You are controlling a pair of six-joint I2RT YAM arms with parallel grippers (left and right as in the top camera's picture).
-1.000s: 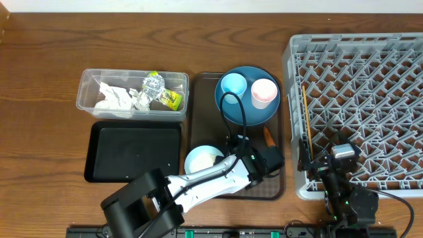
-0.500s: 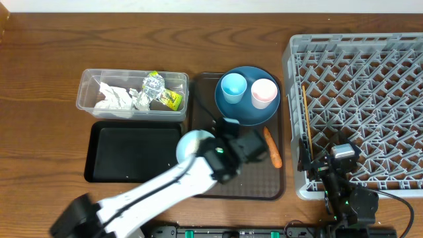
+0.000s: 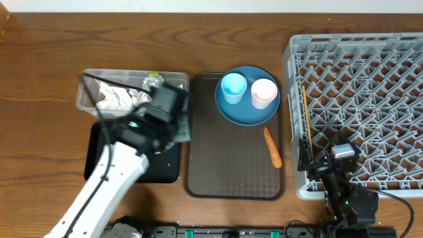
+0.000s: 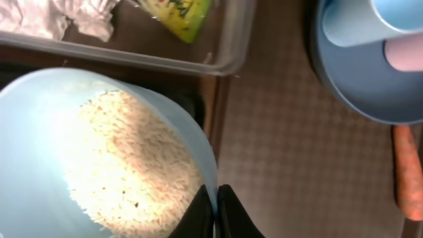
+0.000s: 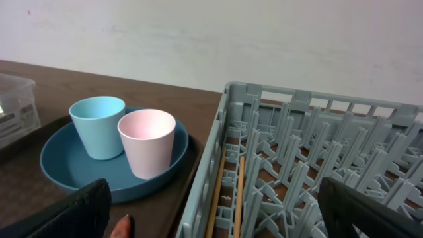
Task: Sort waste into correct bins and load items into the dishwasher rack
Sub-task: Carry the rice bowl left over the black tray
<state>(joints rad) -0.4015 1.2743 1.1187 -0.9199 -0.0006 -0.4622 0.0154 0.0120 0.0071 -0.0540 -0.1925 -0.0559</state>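
A brown serving tray (image 3: pixel 231 173) lies on the wooden table (image 3: pixel 53 46).

Table (image 3: pixel 39 66) wood-grain, rack (image 3: pixel 357 86) & tub (image 4: pixel 165 61) plastic, tray (image 4: pixel 284 145) textured matt.

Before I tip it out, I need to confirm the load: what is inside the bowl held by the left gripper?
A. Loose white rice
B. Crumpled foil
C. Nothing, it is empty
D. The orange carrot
A: in the left wrist view the left gripper pinches the rim of the bowl, with white rice piled inside; the carrot lies apart on the brown tray.
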